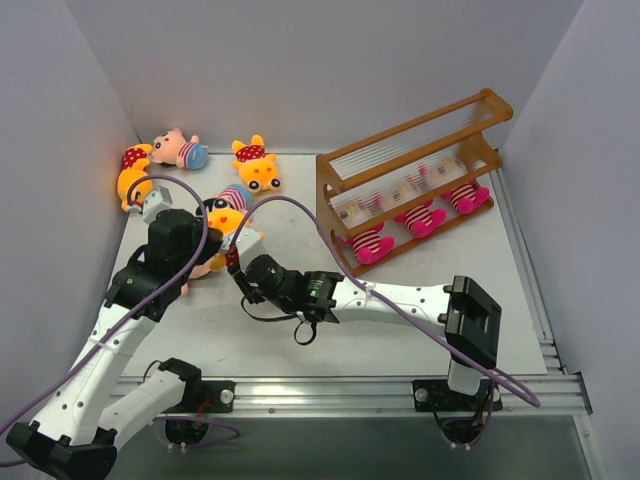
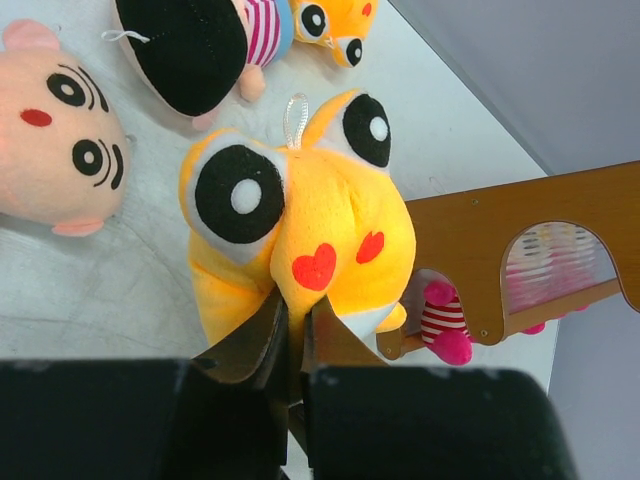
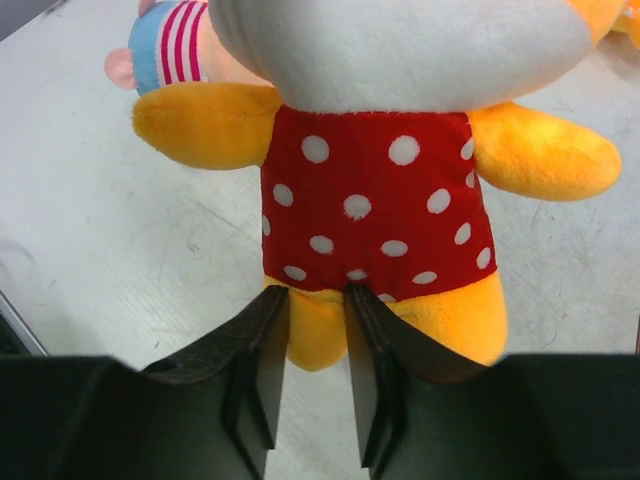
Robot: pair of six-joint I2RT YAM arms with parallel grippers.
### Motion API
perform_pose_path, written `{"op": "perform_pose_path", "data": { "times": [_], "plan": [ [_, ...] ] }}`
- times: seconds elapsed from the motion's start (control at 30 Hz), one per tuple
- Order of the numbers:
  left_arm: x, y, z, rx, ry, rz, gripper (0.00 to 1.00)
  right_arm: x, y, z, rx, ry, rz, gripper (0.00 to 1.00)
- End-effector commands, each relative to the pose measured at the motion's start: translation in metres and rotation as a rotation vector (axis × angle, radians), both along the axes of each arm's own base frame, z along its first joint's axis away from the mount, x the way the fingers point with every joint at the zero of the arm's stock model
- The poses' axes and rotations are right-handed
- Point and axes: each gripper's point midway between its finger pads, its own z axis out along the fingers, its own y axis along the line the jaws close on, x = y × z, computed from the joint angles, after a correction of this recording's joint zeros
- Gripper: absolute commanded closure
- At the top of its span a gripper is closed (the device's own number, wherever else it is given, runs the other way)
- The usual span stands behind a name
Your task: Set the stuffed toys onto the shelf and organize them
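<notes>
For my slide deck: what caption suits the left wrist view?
Left gripper pinching a yellow bear by its head, wooden shelf beyond.

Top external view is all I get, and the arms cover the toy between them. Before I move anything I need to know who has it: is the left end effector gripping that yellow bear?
Observer: Yes. The left wrist view shows the left end effector pinched shut on the plush just below the yellow bear's heart-marked cheeks.
Operator: And the right one?
Observer: In the right wrist view the right end effector is open at one of its yellow legs, just under the red polka-dot body.
Operator: Is anything hidden beneath the left arm?
Observer: A peach-faced doll lies face up on the table, apart from the bear in the left wrist view.
</notes>
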Motion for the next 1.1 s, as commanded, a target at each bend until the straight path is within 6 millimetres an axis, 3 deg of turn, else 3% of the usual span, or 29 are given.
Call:
{"op": "perform_pose_path", "data": {
  "times": [0.0, 0.13, 0.5, 0.63, 1.07],
  "plan": [
    [0.004, -0.006, 0.031, -0.075, -0.104, 0.002, 0.98, 0.01, -0.013, 0.014, 0.027, -0.015, -0.05, 0.66],
    [0.005, -0.007, 0.032, -0.097, -0.111, 0.011, 0.98, 0.011, -0.016, 0.005, 0.015, 0.003, -0.057, 0.57],
    [0.005, -0.009, 0.031, -0.129, -0.112, 0.013, 0.98, 0.016, -0.02, -0.009, -0.026, 0.013, -0.077, 0.54],
    [0.003, -0.007, 0.027, -0.117, -0.103, 0.02, 0.98, 0.019, -0.027, -0.008, -0.045, 0.004, -0.109, 0.43],
    [0.003, -0.007, 0.029, -0.11, -0.108, 0.011, 0.98, 0.022, -0.019, -0.004, -0.036, -0.008, -0.096, 0.44]
  ]
}}
